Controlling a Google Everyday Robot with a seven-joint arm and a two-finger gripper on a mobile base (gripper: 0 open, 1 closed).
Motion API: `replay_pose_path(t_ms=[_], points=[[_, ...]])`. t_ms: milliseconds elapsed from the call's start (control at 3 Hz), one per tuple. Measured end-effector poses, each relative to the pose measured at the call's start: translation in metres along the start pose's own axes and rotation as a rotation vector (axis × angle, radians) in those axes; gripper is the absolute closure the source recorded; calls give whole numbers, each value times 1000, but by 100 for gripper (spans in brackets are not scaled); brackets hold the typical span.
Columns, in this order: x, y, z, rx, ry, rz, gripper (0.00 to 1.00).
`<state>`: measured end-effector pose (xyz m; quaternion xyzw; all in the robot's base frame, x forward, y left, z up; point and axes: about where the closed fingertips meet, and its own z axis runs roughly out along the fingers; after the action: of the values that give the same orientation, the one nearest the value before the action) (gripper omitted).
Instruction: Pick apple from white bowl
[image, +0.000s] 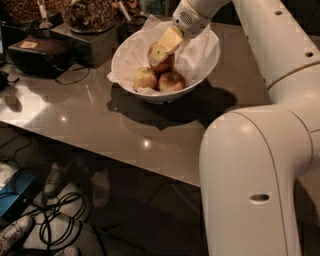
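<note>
End effector (160, 52) is reaching down from the far right into the white bowl (161, 95). Its pale yellow, flat, wedge-shaped tip is lying against the upper left face of the apple (167, 63). Cannot tell whether the end effector is open, closed or gripping.

The apple is sitting at the far side of the bowl's contents, tall, round and deep red with a dull sheen. Two smaller apples are resting just in front of it and touching each other: a yellow-green apple (145, 78) on the left, a red-yellow apple (171, 81) on the right.

The bowl is wide, glossy, round and slope-sided. Crumpled white paper (196, 56) is lining it and poking above the rim.

The bench (100, 125) is smooth, grey-brown and reflecting small light spots. Dark containers of nuts (92, 17) are standing at the far left, a dark box (37, 54) beside them.

The robot's white arm casing (255, 175), matte and rounded, is filling the near right. Black cables (55, 220) are coiling on the floor, near left.
</note>
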<state>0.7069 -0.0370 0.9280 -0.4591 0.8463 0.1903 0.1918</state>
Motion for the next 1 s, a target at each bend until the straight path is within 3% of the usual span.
replay_pose_path(t_ms=[333,1000], points=[[6,5,-3,-23,-3,20,4],[1,21,-19,-21,-10,1,12]])
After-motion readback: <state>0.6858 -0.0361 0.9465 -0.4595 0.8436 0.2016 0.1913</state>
